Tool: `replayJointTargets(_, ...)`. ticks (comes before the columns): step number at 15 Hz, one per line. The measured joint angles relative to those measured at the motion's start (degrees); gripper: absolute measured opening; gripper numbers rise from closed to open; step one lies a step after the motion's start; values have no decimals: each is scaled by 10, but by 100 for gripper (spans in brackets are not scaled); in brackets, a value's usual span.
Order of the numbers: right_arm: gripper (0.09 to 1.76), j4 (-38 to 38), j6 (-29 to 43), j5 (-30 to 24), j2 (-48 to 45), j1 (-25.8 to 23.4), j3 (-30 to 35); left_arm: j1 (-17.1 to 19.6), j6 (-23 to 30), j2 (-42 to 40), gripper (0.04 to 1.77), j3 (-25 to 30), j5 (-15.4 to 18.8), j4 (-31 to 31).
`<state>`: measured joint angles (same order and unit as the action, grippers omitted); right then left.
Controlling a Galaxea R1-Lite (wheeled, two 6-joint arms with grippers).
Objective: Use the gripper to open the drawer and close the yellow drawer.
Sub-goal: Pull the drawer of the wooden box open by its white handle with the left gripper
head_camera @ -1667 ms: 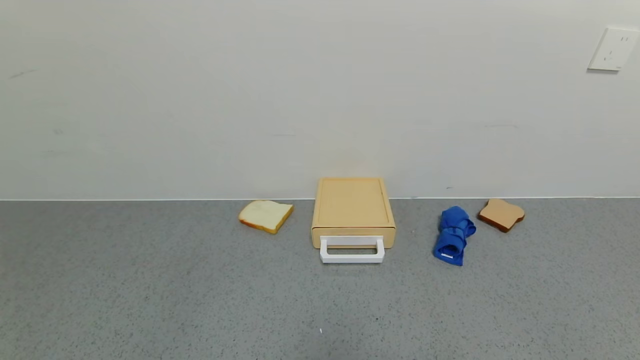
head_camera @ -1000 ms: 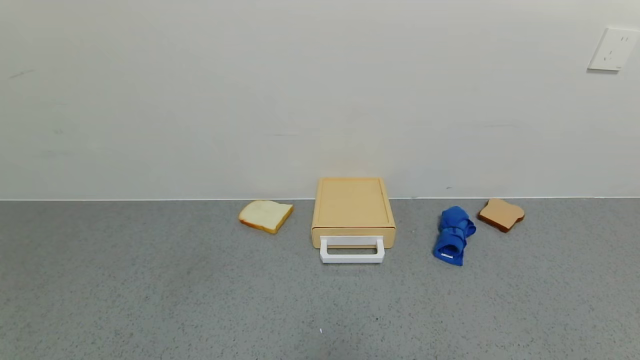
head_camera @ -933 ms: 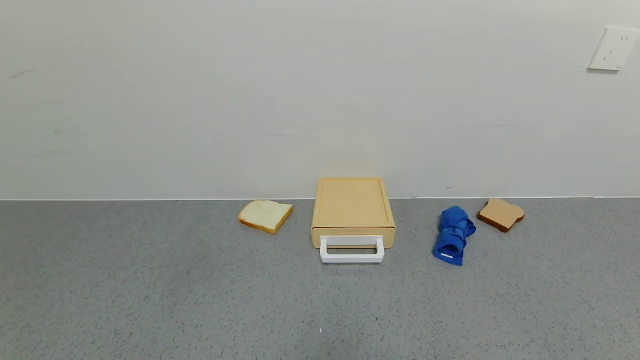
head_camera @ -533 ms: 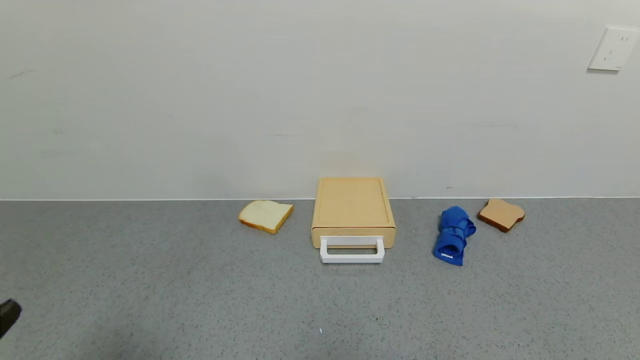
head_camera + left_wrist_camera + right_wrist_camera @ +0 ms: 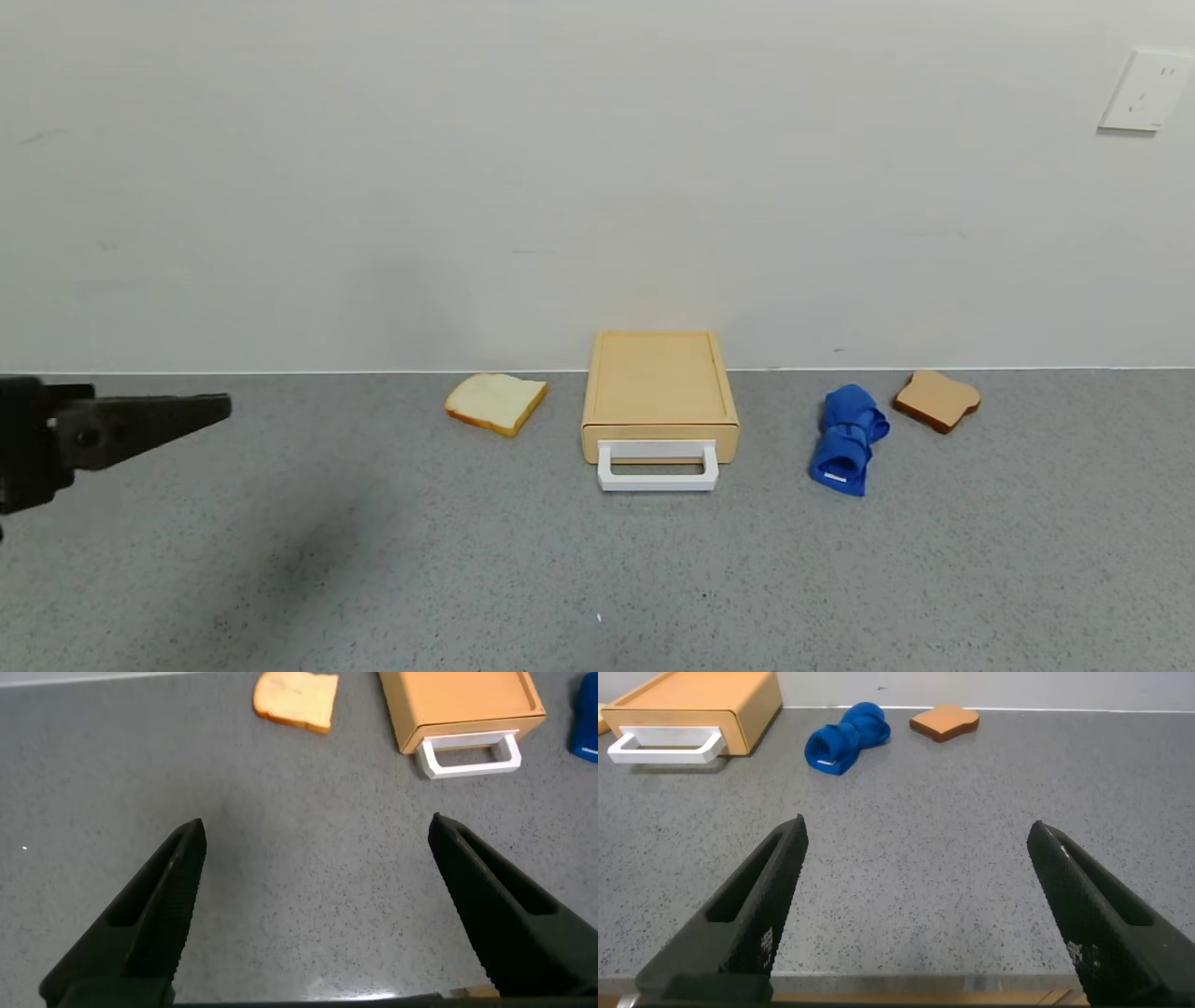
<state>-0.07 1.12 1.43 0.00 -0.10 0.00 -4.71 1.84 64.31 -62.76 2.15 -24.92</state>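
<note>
Closed yellow drawer (image 5: 659, 392) at the worktop's back edge, centre, white handle (image 5: 657, 468) facing the front edge. Left gripper (image 5: 219, 408), near the left edge, wide open and empty, lies well left of it. Right gripper (image 5: 915, 905), likewise open and empty, stays low.

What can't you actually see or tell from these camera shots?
- Inside of the drawer: shut in its case, every view.
- Left gripper: head view's edge cuts off its arm.
- Right gripper: outside the head view, so its place is unclear.
- Blue cloth: rolled, its inside is hidden.
</note>
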Motion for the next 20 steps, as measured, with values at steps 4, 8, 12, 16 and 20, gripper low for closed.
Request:
replayJointTargets(4, 173, 0, 0, 0, 0, 0, 0, -61, 92, 131, 172, -140, -36, -90)
replayJointTargets(8, 173, 0, 0, 0, 0, 0, 0, -127, 165, 257, 172, -231, -83, -133)
replayJointTargets(12, 173, 0, 0, 0, 0, 0, 0, -172, 211, 372, 172, -291, -91, -137)
replayJointTargets(16, 173, 0, 0, 0, 0, 0, 0, -207, 233, 482, 172, -355, -92, -139)
replayJointTargets(20, 173, 0, 0, 0, 0, 0, 0, -236, 235, 571, 172, -421, -93, -139)
